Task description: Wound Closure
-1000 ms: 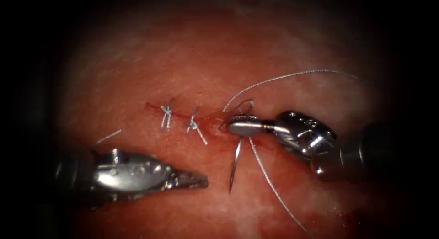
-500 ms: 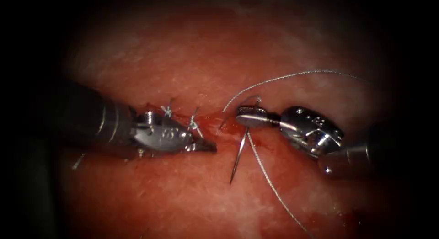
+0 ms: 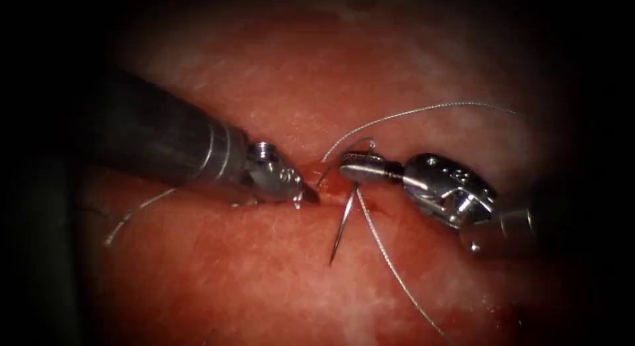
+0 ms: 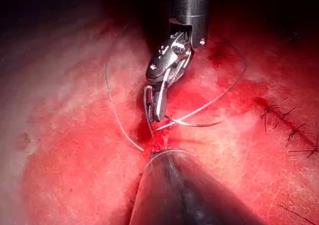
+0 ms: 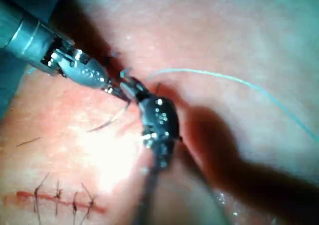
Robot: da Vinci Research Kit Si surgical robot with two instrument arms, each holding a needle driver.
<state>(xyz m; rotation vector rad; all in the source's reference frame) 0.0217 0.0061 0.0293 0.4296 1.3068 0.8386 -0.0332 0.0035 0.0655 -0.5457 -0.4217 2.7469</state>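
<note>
Needle (image 3: 344, 220) near-upright in right tool (image 3: 360, 169), tip down.

The left tool (image 3: 305, 195) has swung up to the cut (image 3: 324, 177).

Your left tool (image 3: 305, 195) reaches in from the far left, shaft slanting down to the right, its jaws closed to a point at the middle of the scene. Your right tool (image 3: 350, 169) enters from the right, wrist bent, its jaws lying level and clamped together, tips pointing left, just across from the left tool's tips (image 5: 119, 91).
</note>
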